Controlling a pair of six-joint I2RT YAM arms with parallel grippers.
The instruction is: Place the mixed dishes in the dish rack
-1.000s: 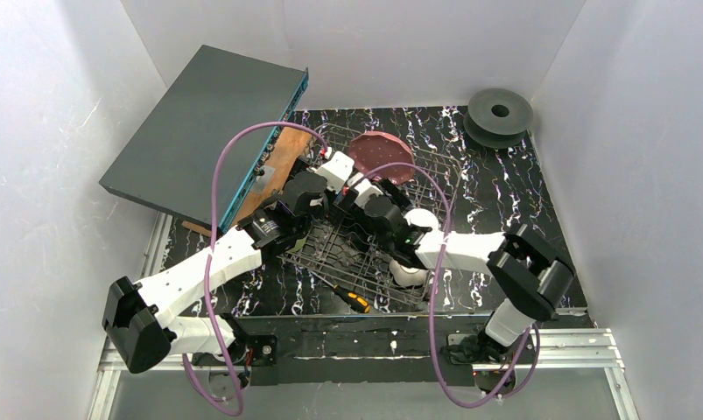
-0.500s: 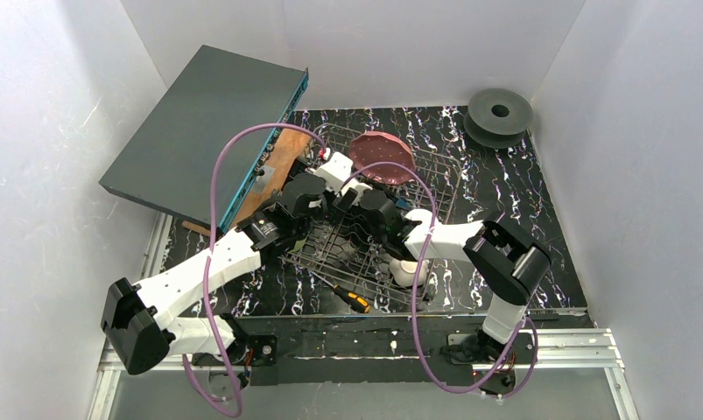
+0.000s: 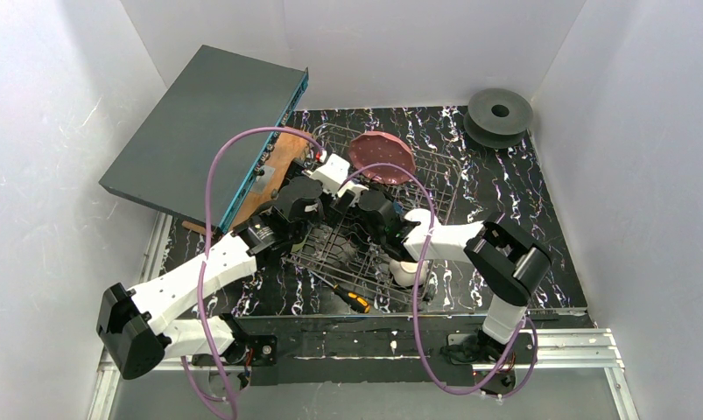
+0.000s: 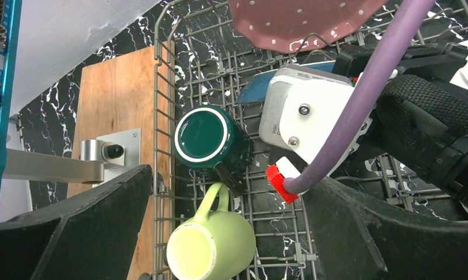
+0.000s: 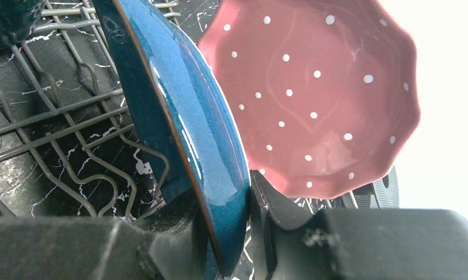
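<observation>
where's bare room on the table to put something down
Bare table right of the dish rack, in front of the black spool; a thinner strip left of the screwdriver. Crowded: the rack's left half, with the dark green mug, pale green mug, pink plate.

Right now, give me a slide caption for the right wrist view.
The right gripper pinches the blue dish on edge over the dish rack, pink speckled plate behind it.
</observation>
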